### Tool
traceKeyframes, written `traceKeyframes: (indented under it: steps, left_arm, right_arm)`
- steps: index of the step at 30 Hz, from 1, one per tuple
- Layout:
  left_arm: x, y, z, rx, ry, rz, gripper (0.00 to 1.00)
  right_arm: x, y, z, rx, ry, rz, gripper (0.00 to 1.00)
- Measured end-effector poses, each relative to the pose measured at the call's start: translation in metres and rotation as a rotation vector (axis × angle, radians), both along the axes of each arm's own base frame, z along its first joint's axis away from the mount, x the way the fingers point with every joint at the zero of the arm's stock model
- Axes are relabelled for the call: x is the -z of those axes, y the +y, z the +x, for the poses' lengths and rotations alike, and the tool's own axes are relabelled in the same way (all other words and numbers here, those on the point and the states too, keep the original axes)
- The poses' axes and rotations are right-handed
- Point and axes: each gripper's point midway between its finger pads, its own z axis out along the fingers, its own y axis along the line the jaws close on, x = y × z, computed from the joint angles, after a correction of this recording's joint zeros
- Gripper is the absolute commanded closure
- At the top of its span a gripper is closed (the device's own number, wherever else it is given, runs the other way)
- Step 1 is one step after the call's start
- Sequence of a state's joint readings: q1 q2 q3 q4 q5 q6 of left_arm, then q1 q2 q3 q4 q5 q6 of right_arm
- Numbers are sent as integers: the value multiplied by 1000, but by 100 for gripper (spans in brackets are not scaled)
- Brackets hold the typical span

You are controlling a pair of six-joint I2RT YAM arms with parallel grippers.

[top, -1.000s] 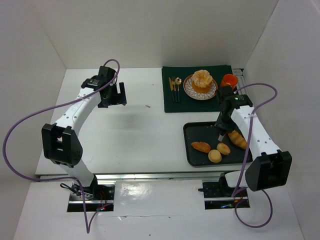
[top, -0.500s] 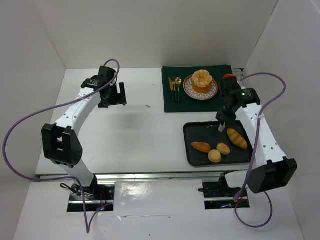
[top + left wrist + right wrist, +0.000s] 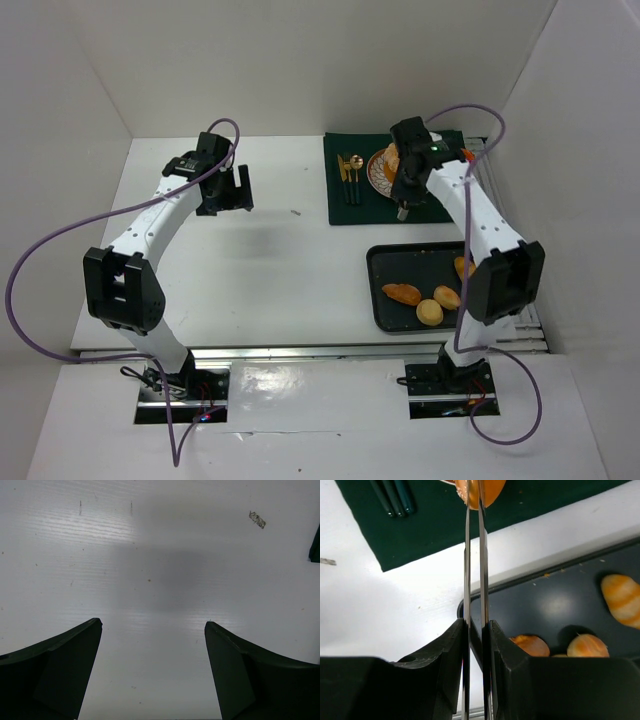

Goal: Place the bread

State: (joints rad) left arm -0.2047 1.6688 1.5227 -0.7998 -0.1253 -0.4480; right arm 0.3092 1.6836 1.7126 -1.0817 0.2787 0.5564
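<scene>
The bread [image 3: 391, 160], a lumpy orange-golden bun, sits on a patterned plate [image 3: 377, 175] on the green cloth [image 3: 345, 205]; my right arm covers most of it. My right gripper [image 3: 404, 195] is shut on thin metal tongs [image 3: 474, 555], whose two blades stand close together with nothing between them. In the right wrist view the blade tips overlap the bread [image 3: 492, 490] at the top edge; whether they touch it I cannot tell. My left gripper [image 3: 240, 190] is open and empty over bare white table [image 3: 160, 580].
A black tray [image 3: 385, 265] at the front right holds a flat brown roll [image 3: 402, 293], two small yellow buns [image 3: 430, 313] and a striped roll [image 3: 464, 267] partly behind my arm. Gold cutlery [image 3: 349, 172] lies on the cloth left of the plate.
My right arm swung from above the black tray back and left, and now hangs over the plate, hiding much of the bread. The left arm has not moved.
</scene>
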Motion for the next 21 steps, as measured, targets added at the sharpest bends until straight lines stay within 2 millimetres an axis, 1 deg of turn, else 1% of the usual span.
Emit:
traceKeyframes:
  steps: [2,4,8,10,12,13,15,18,19,21]
  left_arm:
    - [0,0,0,0,0,0,3]
    - [0,0,0,0,1,1,3]
    - [0,1,0,-2,0,4,3]
    - [0,2,0,-5,-1,7,3]
    - [0,2,0,-5,-1,9,3]
    - [0,2,0,-6,-2,9,3]
    - [0,2,0,-6,-2,9,3]
    - [0,2,0,-6,-2,10,3]
    - [0,2,0,-6,-2,10,3]
    - [0,2,0,-7,-2,10,3]
  right_arm:
    - [15,6,9,-12,23,-4,100]
    - [24,11,18,-19,27,-7,100]
    - [24,15,26,-26,12,-6,100]
    - [21,16,30,-29,-3,-3,97]
    - [20,16,32,-30,-13,-1,91]
    - [20,17,33,-31,-14,-1,84]
    - [22,17,34,-31,-11,-2,79]
    - [23,17,34,-31,-8,-3,65]
    - [23,17,34,-30,-8,-3,65]
    - [23,17,34,-28,-9,-2,61]
